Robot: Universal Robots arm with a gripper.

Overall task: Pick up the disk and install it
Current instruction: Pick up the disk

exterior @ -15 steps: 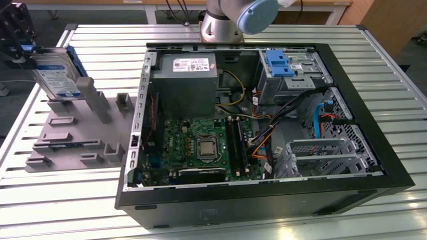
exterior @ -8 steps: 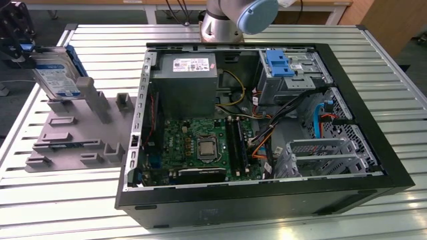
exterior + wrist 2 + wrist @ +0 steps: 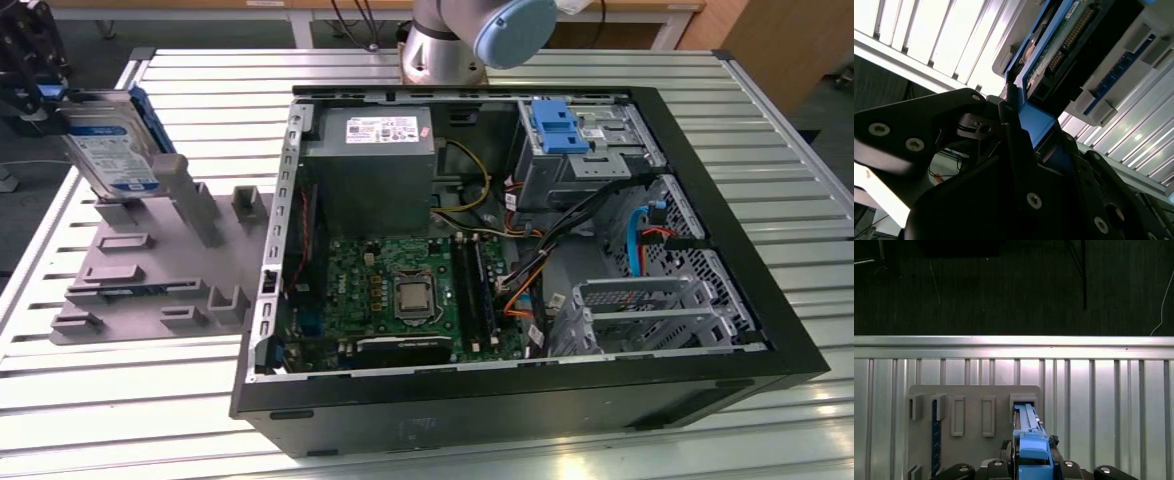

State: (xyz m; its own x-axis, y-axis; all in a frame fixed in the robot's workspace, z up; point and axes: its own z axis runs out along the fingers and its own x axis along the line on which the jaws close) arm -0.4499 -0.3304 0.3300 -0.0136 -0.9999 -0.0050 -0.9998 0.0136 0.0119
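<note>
1. Silver disk (image 3: 110, 145) with a white-and-blue label, clipped in a blue carrier frame (image 3: 147, 112). It stands on edge, outside the computer case (image 3: 747, 335), at the corner of the fixture plate farthest from the case's front, on the exterior view's left of the case. Its lower edge meets a slot of the plate; whether it has lifted free cannot be told.
2. Claw (image 3: 38, 85), black, at the disk's upper end on the side away from the case. In the first wrist view the claw (image 3: 1030, 456) is pressed in on the blue frame from both sides. In the second wrist view one finger (image 3: 1010, 117) lies flat against the frame, with the disk's green circuit side beyond it.
3. Fixture plate (image 3: 147, 270), grey, with raised slots and posts. It lies flat on the worktop, just beside the case on the exterior view's left.
4. Computer case, black, side panel off, lying open in the middle of the worktop.
5. Grey box (image 3: 367, 170) with a white sticker, inside the case at its rear.
6. Green circuit board (image 3: 387, 290), inside the case, in front of the grey box.
7. Blue latch piece (image 3: 554, 125), fixed to the metal bay in the case's rear corner on the exterior view's right.
8. Metal drive cage (image 3: 641, 310), perforated, inside the case near its front on the exterior view's right.
9. Worktop (image 3: 107, 400), ribbed aluminium slats, carrying the case and the plate.
10. Robot arm base (image 3: 461, 35), grey with a blue cap, behind the case's rear wall.
</note>
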